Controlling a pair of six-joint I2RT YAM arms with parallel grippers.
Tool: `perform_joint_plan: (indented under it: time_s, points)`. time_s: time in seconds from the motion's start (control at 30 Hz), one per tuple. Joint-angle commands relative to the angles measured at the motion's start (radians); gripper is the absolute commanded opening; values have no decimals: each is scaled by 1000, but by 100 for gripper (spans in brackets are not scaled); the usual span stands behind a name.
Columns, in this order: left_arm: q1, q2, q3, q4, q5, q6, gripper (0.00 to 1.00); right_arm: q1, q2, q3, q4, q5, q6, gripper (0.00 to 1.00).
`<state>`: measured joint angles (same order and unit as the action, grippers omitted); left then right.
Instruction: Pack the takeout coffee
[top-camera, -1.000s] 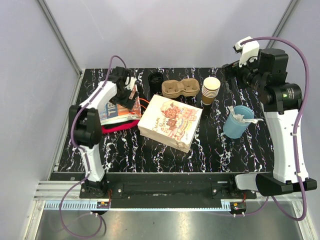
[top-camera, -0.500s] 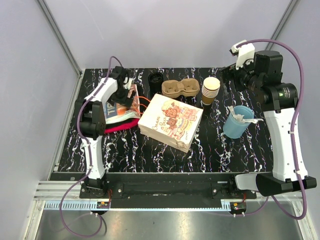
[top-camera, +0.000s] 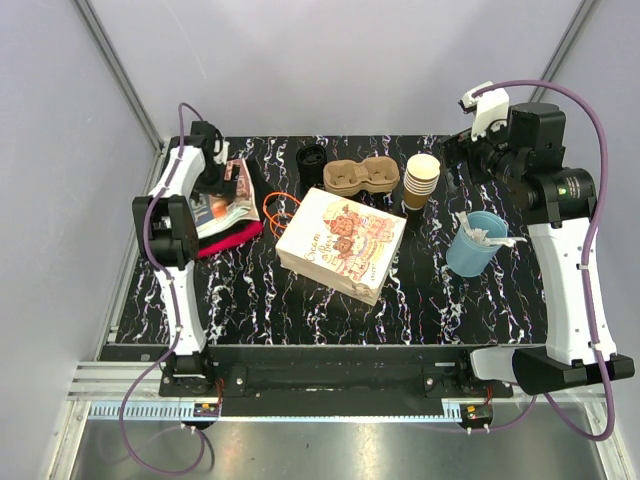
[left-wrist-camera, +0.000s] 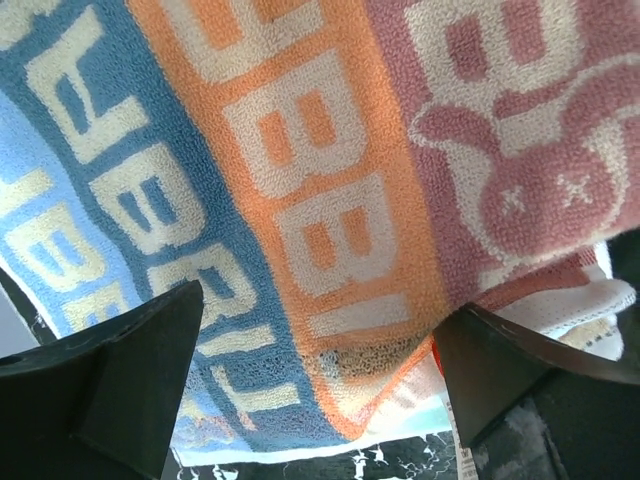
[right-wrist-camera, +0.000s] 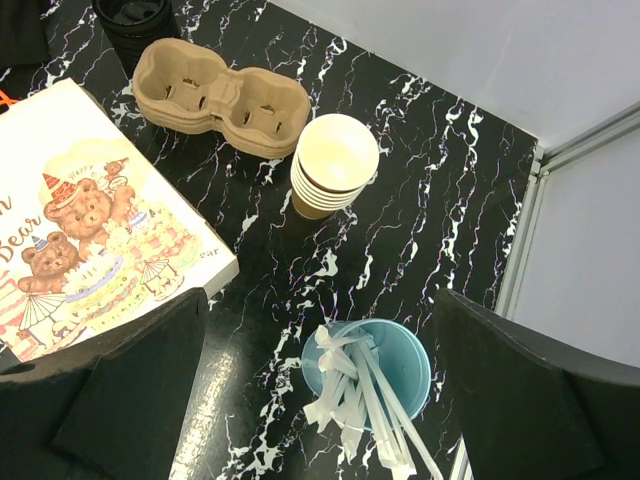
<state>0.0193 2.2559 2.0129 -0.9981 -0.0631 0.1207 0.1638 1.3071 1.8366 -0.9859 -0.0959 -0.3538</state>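
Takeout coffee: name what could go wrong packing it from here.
1. The takeout coffee stands close beside the cup carrier, beyond the bear box; a reach could bump either.
2. The open right tool hangs above the stacked cups and stirrer cup; descending could topple them.
3. The open left tool sits close over the towel, which might snag.

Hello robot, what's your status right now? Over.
Both pincers open, empty: left pincer over a towel, right pincer high over the table. Coffee cup untouched at the back, beside the cardboard carrier. Printed box just in front.
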Motion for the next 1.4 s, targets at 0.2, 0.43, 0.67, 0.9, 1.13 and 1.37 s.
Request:
perform_joint_plan:
  time_s: [0.2,0.43,0.67,0.9,1.13,1.37]
  points:
    - [-44,-467,-287,128,290,98,99,11,-29,-8,12,10,1,100]
    - [-58,-552,-523,191,129,295,99,11,-31,-14,15,-5,6,100]
    - [-58,-545,-552,52,200,379,99,11,-43,-23,15,10,4,100]
    - [-68,-556,-644,-34,220,372,99,11,-36,-28,15,10,-1,100]
    - [-78,-490,-669,13,140,315,99,11,-29,-16,18,-7,9,100]
    - [-88,-386,-602,49,68,260,99,14,-28,-19,13,-2,4,100]
